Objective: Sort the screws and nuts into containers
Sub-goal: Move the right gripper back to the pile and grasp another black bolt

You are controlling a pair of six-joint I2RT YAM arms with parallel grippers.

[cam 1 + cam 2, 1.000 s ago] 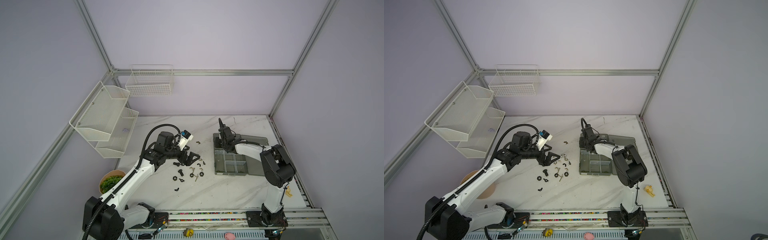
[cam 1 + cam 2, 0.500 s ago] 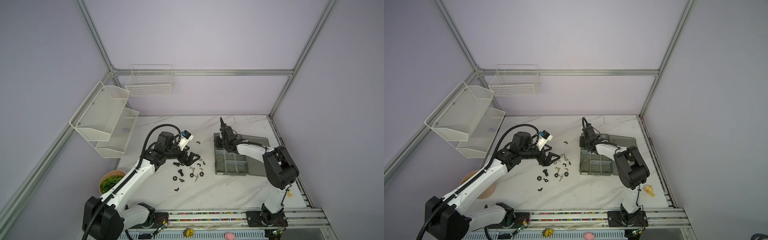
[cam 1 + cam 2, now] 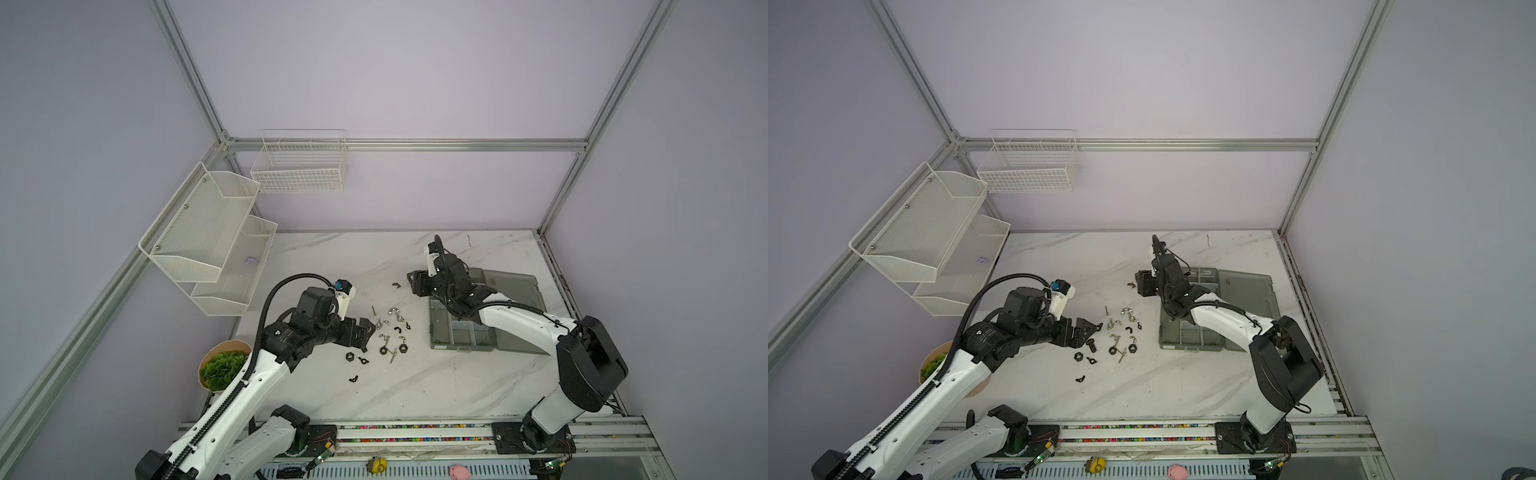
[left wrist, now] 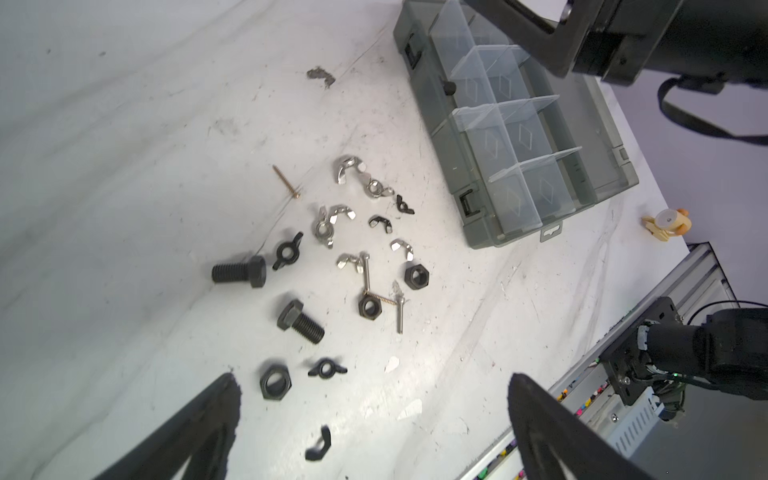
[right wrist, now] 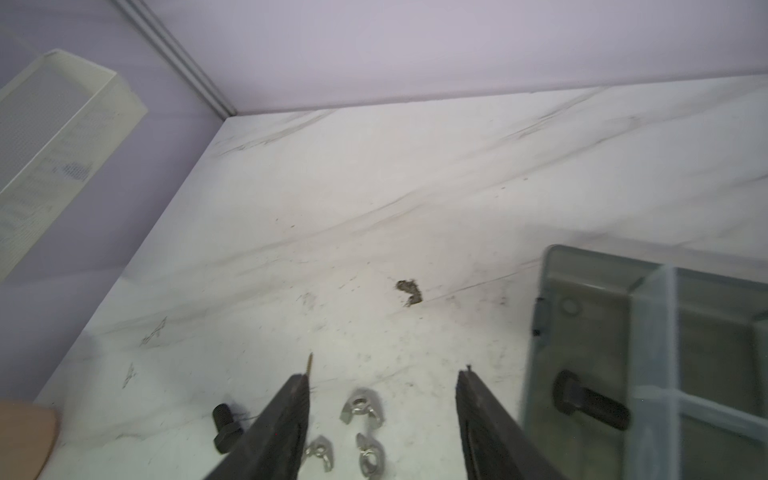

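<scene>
- Lilac walls and an aluminium frame box in a white marble-look worktop (image 3: 415, 386). White mesh shelves (image 3: 208, 232) and a wire basket (image 3: 299, 166) hang on the walls at the far left. A green plant in a tan bowl (image 3: 222, 368) sits by the near-left edge.
- Smoky-grey organizer box (image 3: 461, 345) is on the right half of the worktop. Its lid is flipped open to the right, and clear dividers split it into compartments.
- One black hex bolt (image 5: 590, 401) is lying in the box's far-left compartment.
- Everything else is loose in a scatter (image 3: 388, 332) on the worktop, just left of the box:
  - two black hex bolts (image 4: 239, 272)
  - three black hex nuts (image 4: 275, 381)
  - shiny silver wing nuts (image 4: 347, 166)
  - small black wing nuts (image 4: 286, 249)
  - a thin brass screw (image 4: 286, 181)
  - a couple of silver screws (image 4: 399, 316)
- Left fingers (image 4: 203, 419) are spread wide with nothing between them, above the left edge of the scatter.
- Right fingers (image 5: 286, 419) are apart too and gripping nothing. They're over the worktop just left of the box's far-left corner, at the far end of the scatter.
- Dark chip (image 5: 409, 291) in the worktop, a bit farther back than the right fingers.
</scene>
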